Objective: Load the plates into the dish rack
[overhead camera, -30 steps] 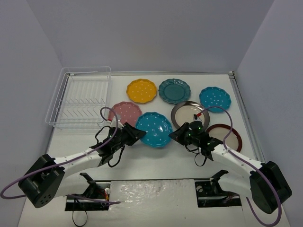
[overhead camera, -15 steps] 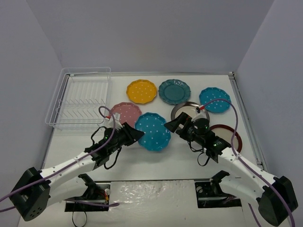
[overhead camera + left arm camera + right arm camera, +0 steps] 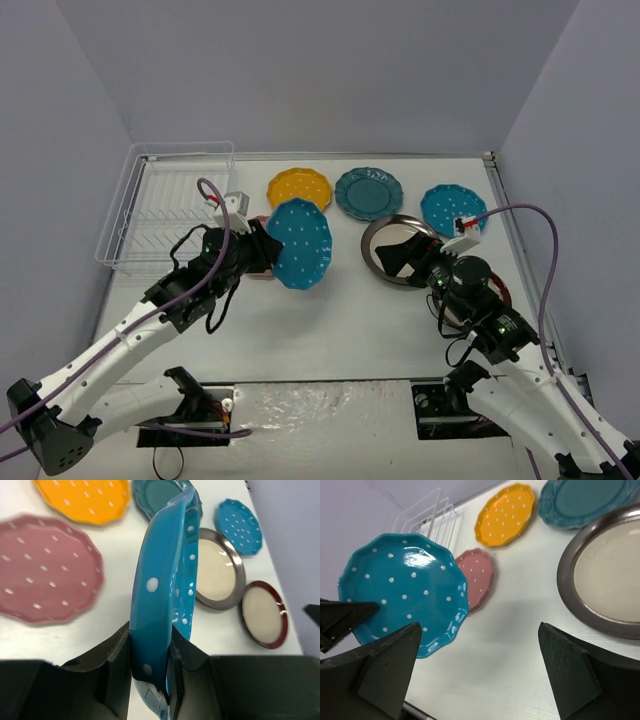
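In the left wrist view, left fingers [image 3: 112,660] clamp the blue plate [image 3: 161,580] (edge-on there); right fingers [image 3: 385,665] stand apart.

The bright blue dotted plate [image 3: 298,243] stands on edge, its rim pinched in the left hand [image 3: 151,655]. Ahead of that hand, flat on the desk [image 3: 330,320], lie the pink plate [image 3: 45,570], yellow plate [image 3: 299,187], teal plate [image 3: 368,191], second blue plate [image 3: 450,207], grey-rimmed cream plate [image 3: 217,570] and red-rimmed cream plate [image 3: 264,614]. The clear dish rack [image 3: 170,210] sits to its left.
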You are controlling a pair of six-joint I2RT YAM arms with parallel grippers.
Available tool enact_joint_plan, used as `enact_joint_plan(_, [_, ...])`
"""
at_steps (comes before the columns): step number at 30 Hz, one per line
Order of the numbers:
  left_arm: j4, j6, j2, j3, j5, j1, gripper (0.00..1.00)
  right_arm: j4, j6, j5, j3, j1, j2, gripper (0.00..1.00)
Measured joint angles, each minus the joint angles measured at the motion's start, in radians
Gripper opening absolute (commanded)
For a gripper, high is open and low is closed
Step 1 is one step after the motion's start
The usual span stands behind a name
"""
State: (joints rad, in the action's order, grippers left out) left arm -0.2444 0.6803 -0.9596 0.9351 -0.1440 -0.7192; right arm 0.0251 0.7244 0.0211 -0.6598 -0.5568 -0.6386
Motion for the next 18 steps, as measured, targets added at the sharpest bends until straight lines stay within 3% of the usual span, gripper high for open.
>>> enact_joint_plan(9, [-0.296,-0.355,-0.108,0.393,-0.191,0.056,0.0,0.075,-0.075,0.032,-0.019,0.0,0.061,1.0])
enact_joint_plan(18, [-0.403,-0.564,-0.203,0.607,-0.17,0.413,0.0,0.093,-0.128,0.02,-0.019,0.0,0.059,1.0])
